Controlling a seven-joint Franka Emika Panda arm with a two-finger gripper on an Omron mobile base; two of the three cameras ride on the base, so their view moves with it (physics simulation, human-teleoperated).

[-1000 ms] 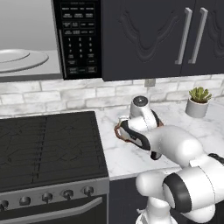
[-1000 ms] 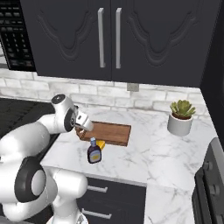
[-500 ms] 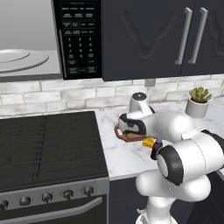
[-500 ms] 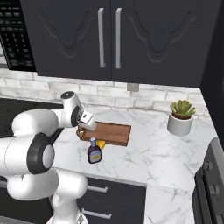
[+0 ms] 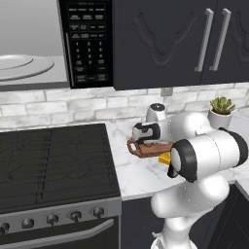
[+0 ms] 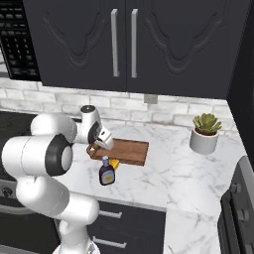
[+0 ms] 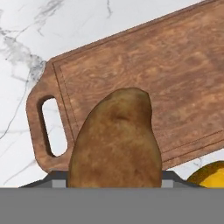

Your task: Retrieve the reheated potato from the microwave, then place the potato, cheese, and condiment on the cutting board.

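Since the earlier frames the arm's elbow has swung forward and up, away from the cameras, while the tool (image 6: 105, 140) has stayed over the handle end of the cutting board (image 6: 128, 150).

Tool state: the tool is pinching the potato (image 7: 116, 140), with a dark finger pad (image 7: 168, 178) just showing on each side of it in the hand view. The potato is brown, upright between the pads, and held above the cutting board (whether it touches the wood cannot be told).

Cutting board: a reddish-brown wooden board with a darker rim groove and a slotted handle, lying flat on the white marble counter (image 6: 163, 173). In the left base view the tool (image 5: 144, 133) sits directly over the board (image 5: 151, 148).

Cheese (image 6: 114, 163): a yellow-orange wedge on the counter, just beside the board's near edge and not on it. Its corner appears at the lower right of the hand view (image 7: 209, 175).

Condiment bottle (image 6: 106, 171): dark, with a bluish cap, standing upright on the counter near the cheese, in front of the board.

Microwave (image 5: 58, 44): door open, grey interior and round glass turntable (image 5: 22, 66) visible, black keypad panel to the right of the cavity. It is mounted above the black stove (image 5: 56, 155).

A potted plant (image 6: 205, 133) stands on the counter, well apart from the board.
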